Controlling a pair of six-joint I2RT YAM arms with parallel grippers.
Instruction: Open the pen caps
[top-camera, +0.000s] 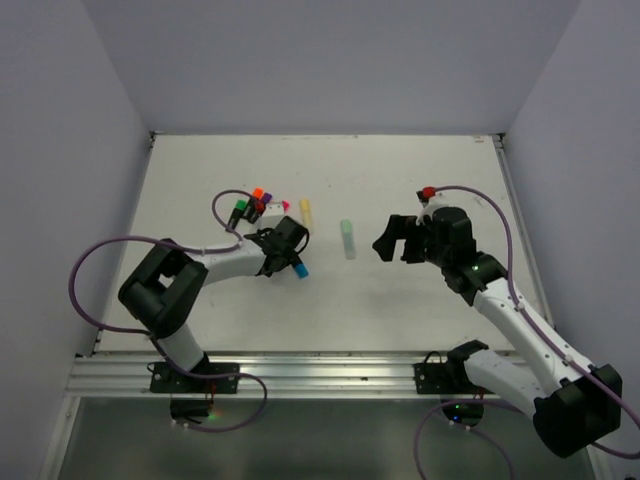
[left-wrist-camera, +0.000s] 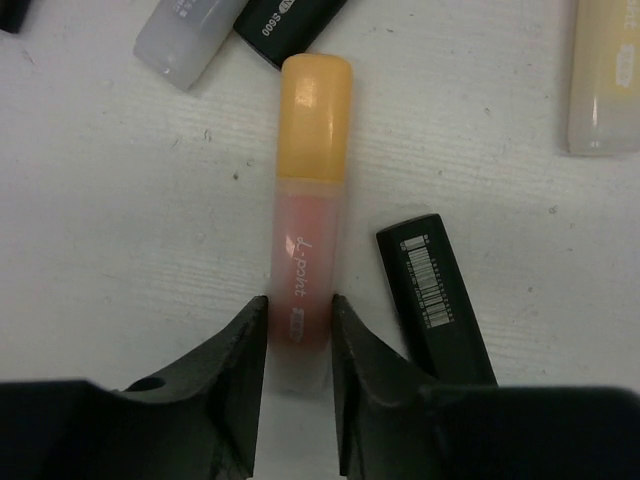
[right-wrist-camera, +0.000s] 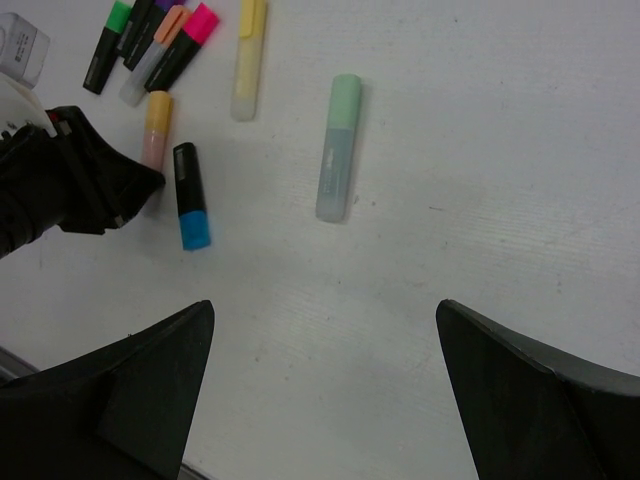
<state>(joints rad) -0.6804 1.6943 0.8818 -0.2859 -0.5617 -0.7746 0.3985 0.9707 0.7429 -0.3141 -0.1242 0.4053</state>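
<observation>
My left gripper (left-wrist-camera: 300, 315) is shut on the lower body of a peach pen (left-wrist-camera: 300, 250) that lies on the table; its yellow-orange cap (left-wrist-camera: 315, 115) is on and points away from the fingers. In the top view this gripper (top-camera: 283, 243) covers the pen. My right gripper (right-wrist-camera: 325, 390) is wide open and empty above bare table, right of a capped mint pen (right-wrist-camera: 338, 147). In the top view the right gripper (top-camera: 395, 245) sits right of the mint pen (top-camera: 348, 238). A black pen with a blue cap (right-wrist-camera: 190, 195) lies beside the peach pen (right-wrist-camera: 156, 125).
A pastel yellow pen (right-wrist-camera: 247, 60) lies behind the mint one. A cluster of capped black pens with green (right-wrist-camera: 108, 45), orange and pink (right-wrist-camera: 190, 45) ends lies at the back left (top-camera: 255, 203). The black pen's body (left-wrist-camera: 435, 295) lies just right of my left fingers.
</observation>
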